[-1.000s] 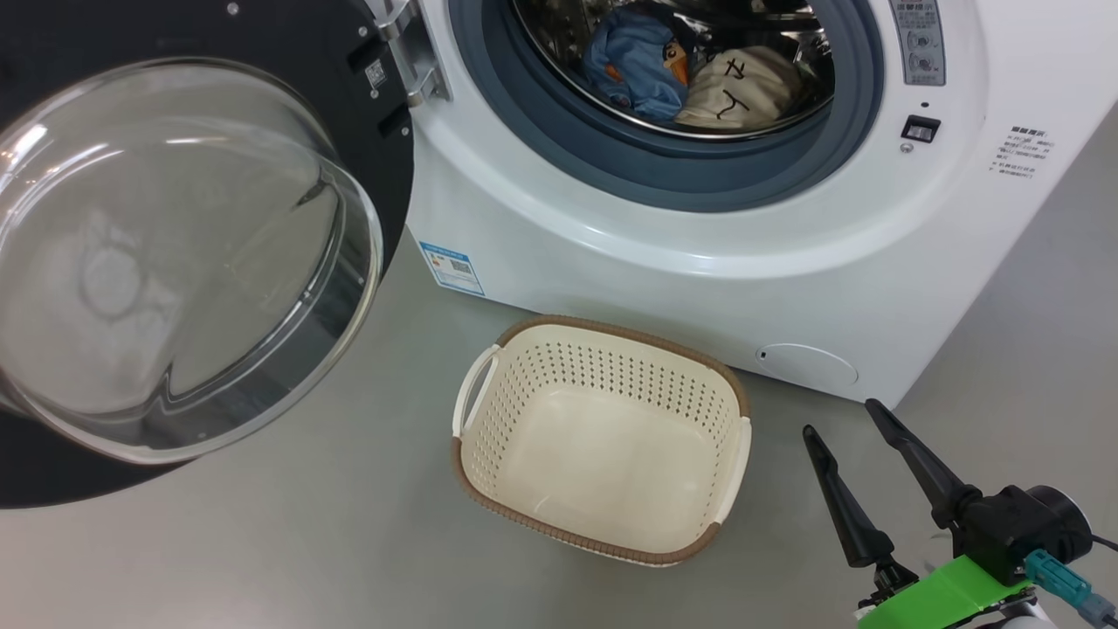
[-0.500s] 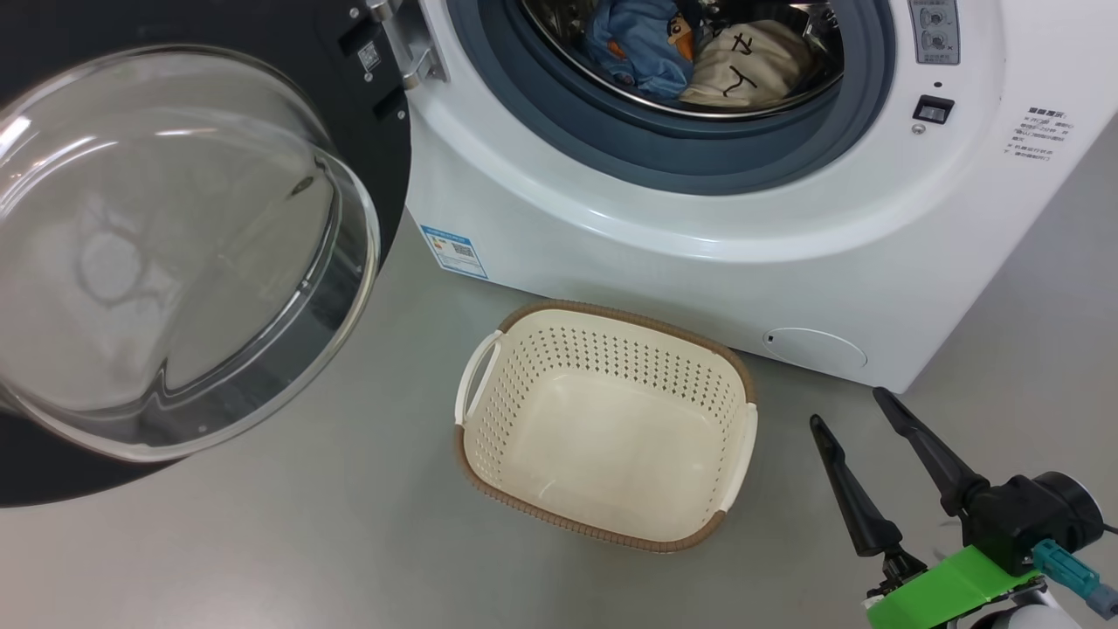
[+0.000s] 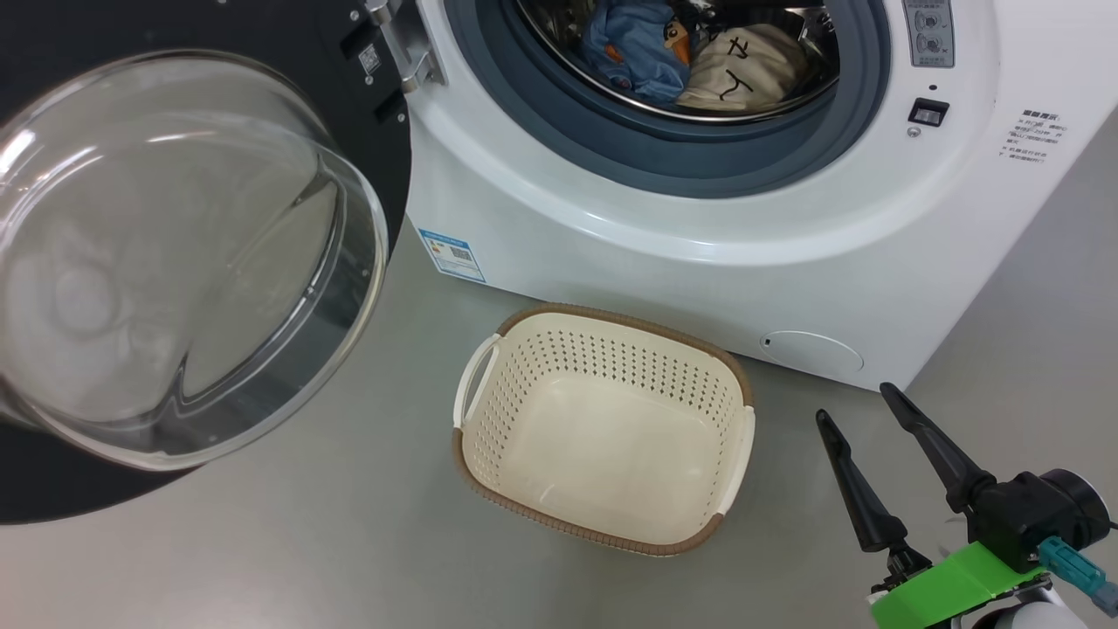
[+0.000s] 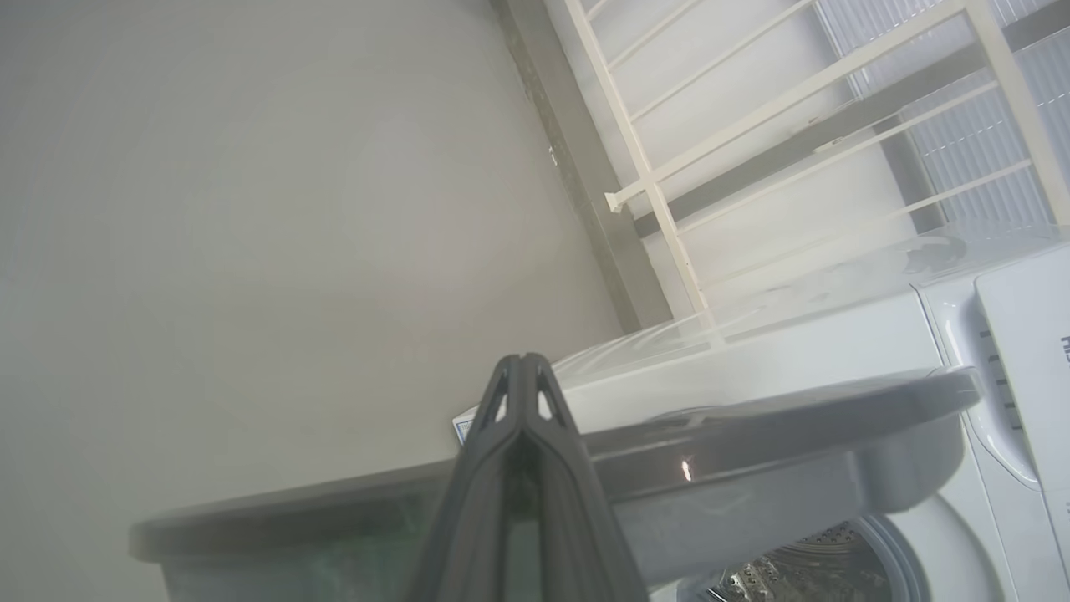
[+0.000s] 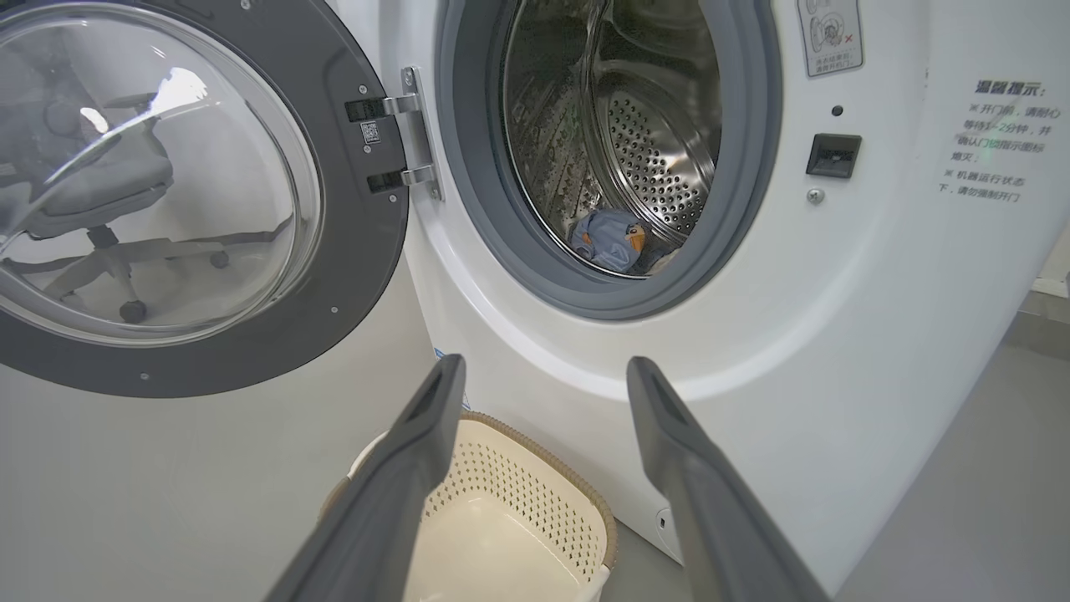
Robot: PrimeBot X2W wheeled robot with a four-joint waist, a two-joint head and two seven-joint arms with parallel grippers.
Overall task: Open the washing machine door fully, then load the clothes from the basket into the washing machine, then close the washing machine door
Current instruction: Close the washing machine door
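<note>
Hanging wide open on my left, the washing machine door (image 3: 175, 262) is turning its bulging glass bowl toward the head camera, its black rim hinged to the front of the washing machine (image 3: 699, 262). The clothes (image 3: 690, 61) are lying inside the steel drum (image 5: 660, 142): a light blue garment with orange print is resting beside a cream one with black marks. The basket (image 3: 603, 358) is sitting on the grey floor (image 3: 349, 542) just in front of the machine, below the opening, and its bare cream bottom is showing. A blue label sticker (image 3: 452, 255) is showing on the machine's front near the door's hinge side, and a round filter cap (image 3: 810, 352) is showing low on the front, up and right of the basket.

My right gripper (image 3: 854, 402) is hovering low at the right, beside the basket and apart from it, its two dark fingers spread wide and gripping nothing. My left gripper (image 4: 520, 368) is pointing past the door's edge, seen side-on in the left wrist view, its fingers pressed together on nothing. Whether it is touching the door, I cannot tell.
</note>
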